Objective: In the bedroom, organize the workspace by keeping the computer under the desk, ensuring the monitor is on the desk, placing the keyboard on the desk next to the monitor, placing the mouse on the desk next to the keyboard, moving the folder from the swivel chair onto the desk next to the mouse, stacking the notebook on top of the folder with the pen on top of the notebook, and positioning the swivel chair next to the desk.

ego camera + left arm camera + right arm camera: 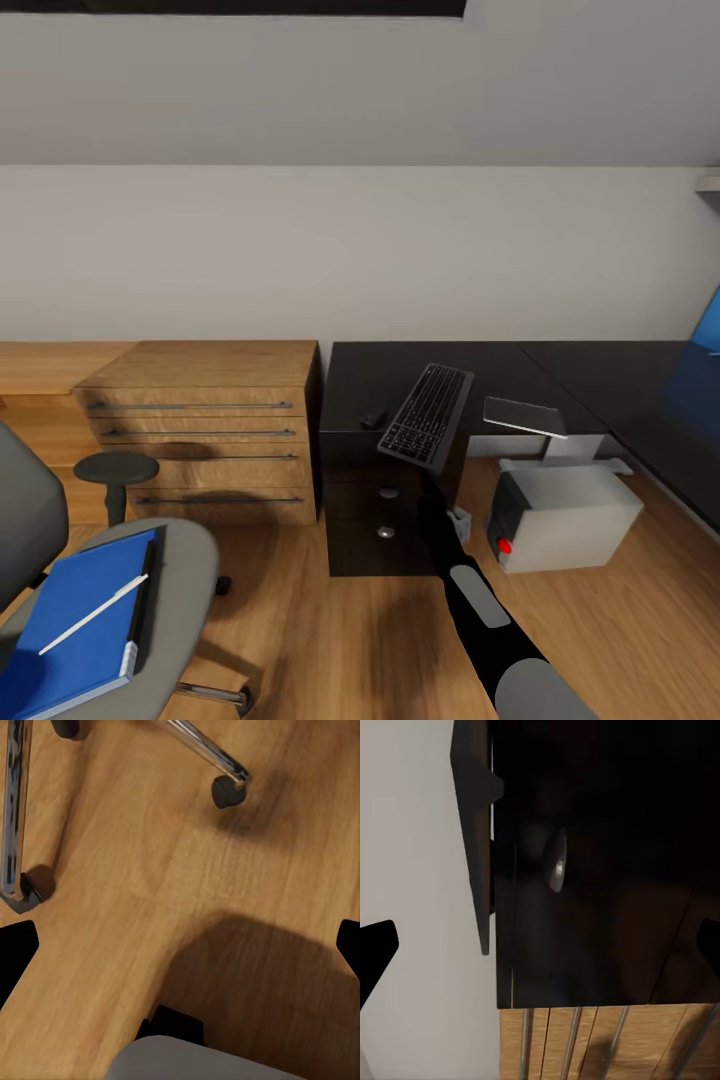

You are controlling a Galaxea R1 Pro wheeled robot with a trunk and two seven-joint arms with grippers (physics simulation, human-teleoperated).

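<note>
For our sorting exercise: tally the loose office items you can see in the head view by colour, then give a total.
Black: 2, keyboard, mouse
Blue: 1, folder
White: 1, pen
Grey: 2, computer, notebook
Total: 6

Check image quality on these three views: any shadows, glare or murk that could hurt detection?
Head view: even, soft light; the black mouse barely separates from the black desk. Left wrist view: a broad soft shadow darkens the floor beside the swivel chair. Right wrist view: murky, the desk near-black; one small highlight marks a drawer knob.
</note>
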